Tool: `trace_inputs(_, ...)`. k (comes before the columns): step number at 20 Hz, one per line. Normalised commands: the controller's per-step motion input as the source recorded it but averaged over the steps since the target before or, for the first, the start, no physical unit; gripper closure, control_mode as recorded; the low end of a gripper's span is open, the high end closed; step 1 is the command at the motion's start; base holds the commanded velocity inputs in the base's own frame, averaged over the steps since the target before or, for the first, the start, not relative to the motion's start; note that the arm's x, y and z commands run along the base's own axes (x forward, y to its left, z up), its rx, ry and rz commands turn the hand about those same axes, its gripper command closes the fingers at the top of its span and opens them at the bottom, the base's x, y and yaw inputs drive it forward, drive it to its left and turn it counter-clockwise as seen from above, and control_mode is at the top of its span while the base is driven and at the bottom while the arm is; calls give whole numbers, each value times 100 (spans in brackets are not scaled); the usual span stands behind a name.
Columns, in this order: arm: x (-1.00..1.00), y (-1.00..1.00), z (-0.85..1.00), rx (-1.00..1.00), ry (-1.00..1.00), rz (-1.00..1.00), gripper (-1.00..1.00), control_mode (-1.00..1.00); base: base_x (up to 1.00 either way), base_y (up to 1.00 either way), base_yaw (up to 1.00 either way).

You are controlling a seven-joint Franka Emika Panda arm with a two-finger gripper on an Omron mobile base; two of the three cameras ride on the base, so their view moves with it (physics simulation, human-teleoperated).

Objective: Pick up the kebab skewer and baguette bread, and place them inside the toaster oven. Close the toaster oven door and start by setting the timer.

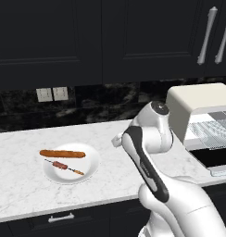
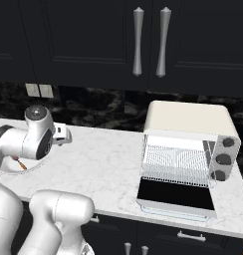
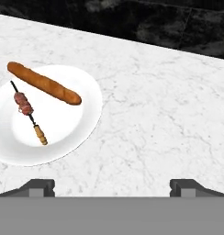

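Here, in the left base view, we see a white plate (image 1: 89,169) lying on the marble tabletop (image 1: 22,185), well to the left of the arm. On it the baguette bread (image 1: 62,153) lies lengthwise toward the back, and the kebab skewer (image 1: 64,166) lies just in front of it, apart from the loaf. At the right edge stands the toaster oven (image 1: 198,104), its wire rack (image 1: 212,132) exposed and the toaster oven door (image 1: 216,159) folded down flat.

In the right base view we see the oven from the front: cream body, rack inside, the dark glass door (image 2: 176,194) lying open toward us with its pale handle along the near edge, and three dark knobs (image 2: 224,159) down the right side. A sliver of the plate and the skewer's orange tip (image 2: 19,163) peek out behind the arm at the left.

In the hand view we look down on the plate (image 3: 81,133) at the left, with the baguette (image 3: 44,83) above the skewer (image 3: 27,111). Our pincer (image 3: 112,187) hangs over bare marble to the right of the plate, its fingertips (image 3: 38,187) spread wide and holding nothing.
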Motion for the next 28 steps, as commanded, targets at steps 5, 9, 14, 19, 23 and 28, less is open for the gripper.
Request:
trace_inputs(5, 9, 100, -13, -2, 0, 18, -100, -100, 0, 0, 0)
trace_inputs(9, 22, 98, -10, 0, 0, 20, -100, -100, 0, 0, 0)
trace_inputs(14, 30, 97, -8, -3, 5, 16, -100, -100, 0, 0, 0)
trace_inputs(19, 16, 45, -5, -11, 6, 2, -100, -100, 0, 0, 0)
trace_inputs(23, 29, 4, -9, -6, 0, 5, -100, -100, 0, 0, 0)
trace_inputs(28, 26, 0, -22, -2, 0, 13, -100, -100, 0, 0, 0)
